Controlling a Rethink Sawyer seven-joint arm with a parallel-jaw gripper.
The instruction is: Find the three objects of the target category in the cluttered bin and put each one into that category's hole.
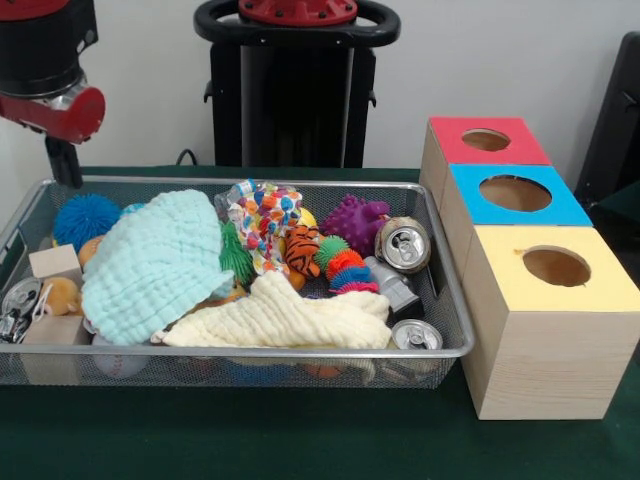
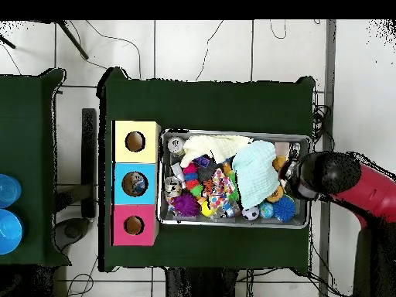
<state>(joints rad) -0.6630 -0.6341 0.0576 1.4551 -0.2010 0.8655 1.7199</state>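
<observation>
End effector (image 1: 65,165) hangs over one end of the wire mesh bin (image 1: 445,290).
Two open silver drink cans (image 1: 404,244) lie toward the opposite end; grip state unclear.

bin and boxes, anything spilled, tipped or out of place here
Nothing spilled: all the clutter sits inside the bin, and the three boxes stand upright in a row. Two cans lie tipped among the toys, and two cloths cover part of the pile. The blue box's hole already shows something inside.
</observation>
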